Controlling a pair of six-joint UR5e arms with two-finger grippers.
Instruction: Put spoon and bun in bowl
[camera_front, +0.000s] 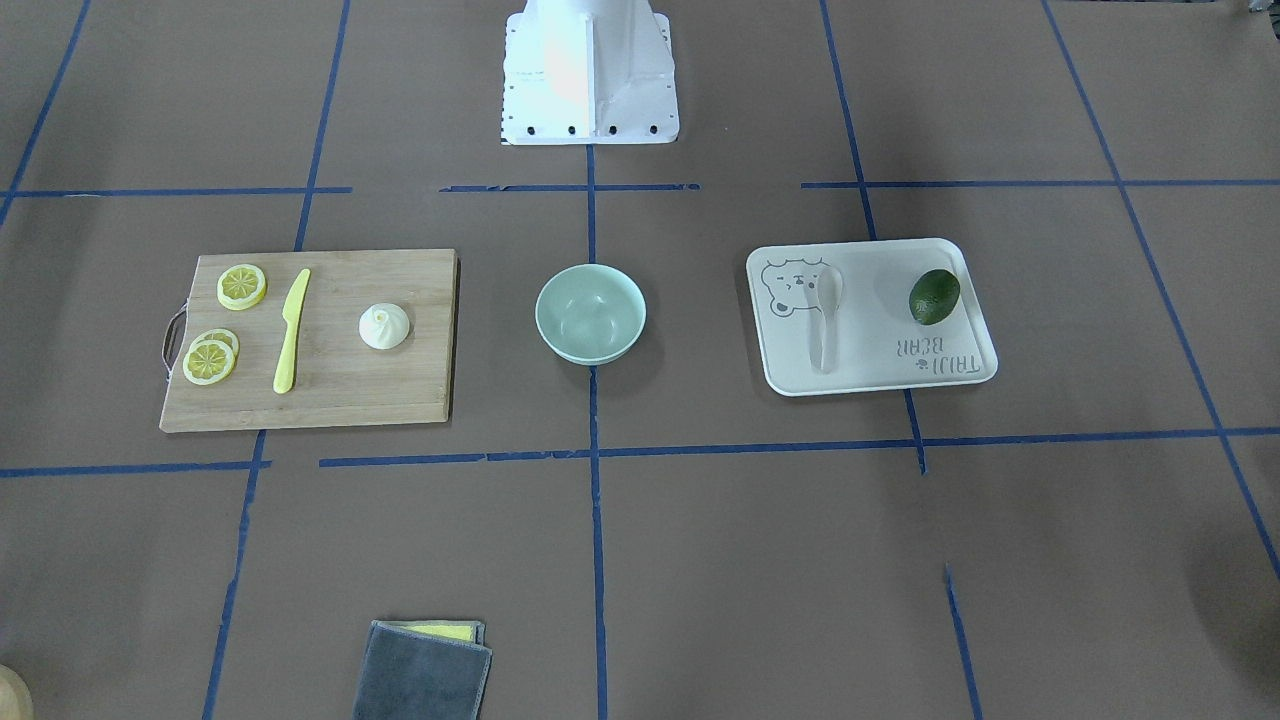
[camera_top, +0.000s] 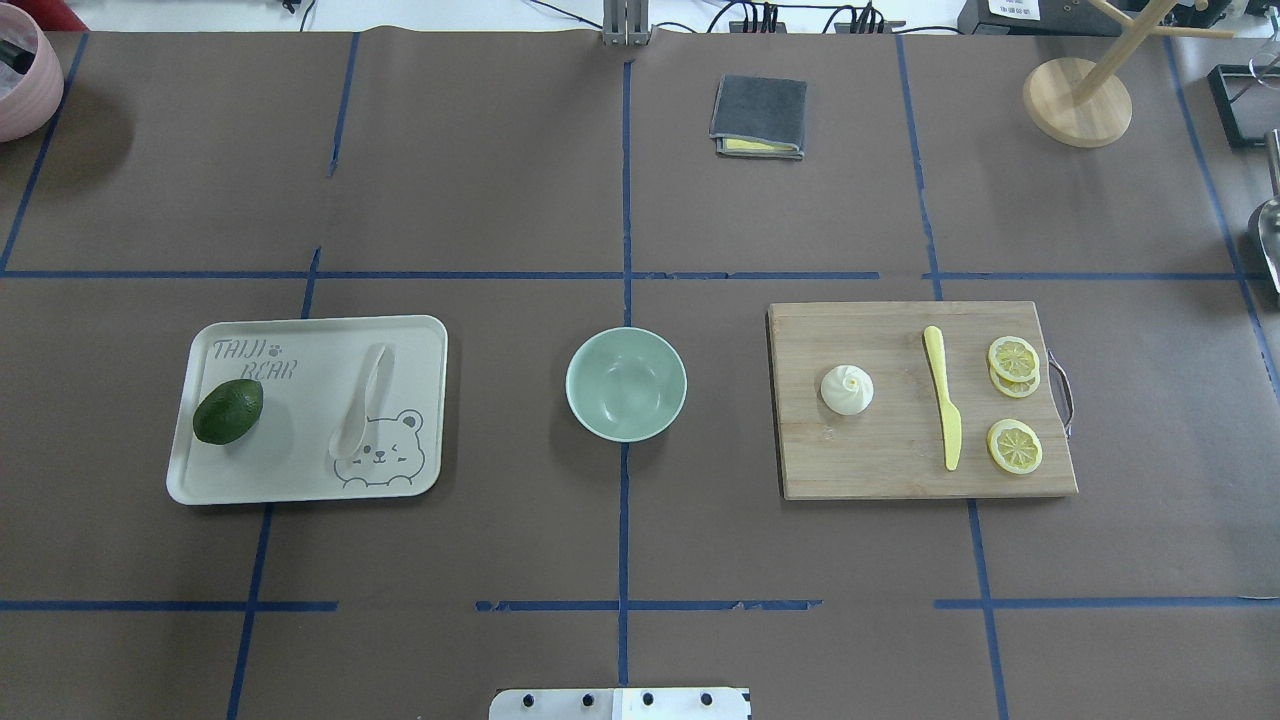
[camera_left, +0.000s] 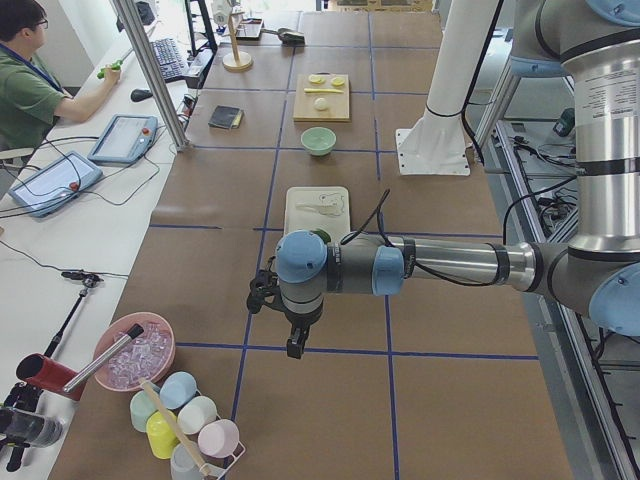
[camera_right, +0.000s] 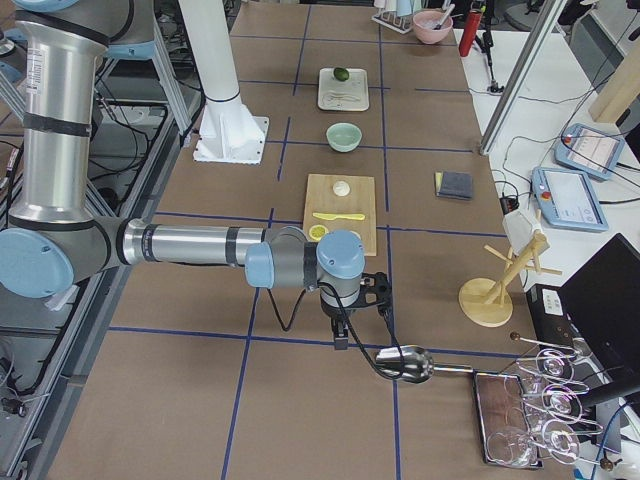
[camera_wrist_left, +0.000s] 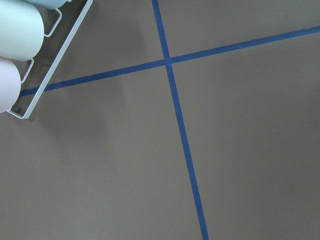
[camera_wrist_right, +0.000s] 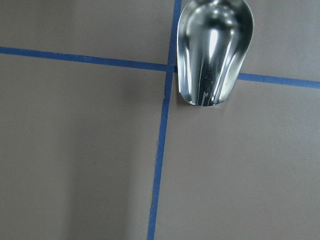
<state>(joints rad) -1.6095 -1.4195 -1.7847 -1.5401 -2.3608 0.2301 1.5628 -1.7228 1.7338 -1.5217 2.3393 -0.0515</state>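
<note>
On the counter (camera_top: 500, 200) one spoon (camera_top: 360, 400) lies on the tray (camera_top: 310, 323), one bun (camera_top: 847, 389) on the board (camera_top: 900, 460), one bowl (camera_top: 626, 384) between them, while the left claw (camera_left: 293, 345) and right claw (camera_right: 340, 338) hang well apart from them, and I cannot tell how far open they are.

The worktop (camera_top: 500, 180) is covered in brown paper crossed by blue tape lines (camera_top: 624, 250). Seen from overhead, the bowl (camera_top: 626, 384) sits at its middle on a tape line, with the tray (camera_top: 300, 430) well apart on the left and the board (camera_top: 880, 450) well apart on the right, all three in one row. Farther off lie a folded grey cloth (camera_top: 759, 115) right of centre, a wooden stand (camera_top: 1077, 102) at the far right, a pink tub (camera_top: 20, 90) in the far left corner and a metal scoop (camera_top: 1268, 235) at the right edge; the white base plate (camera_top: 620, 703) sits at the near edge.
</note>
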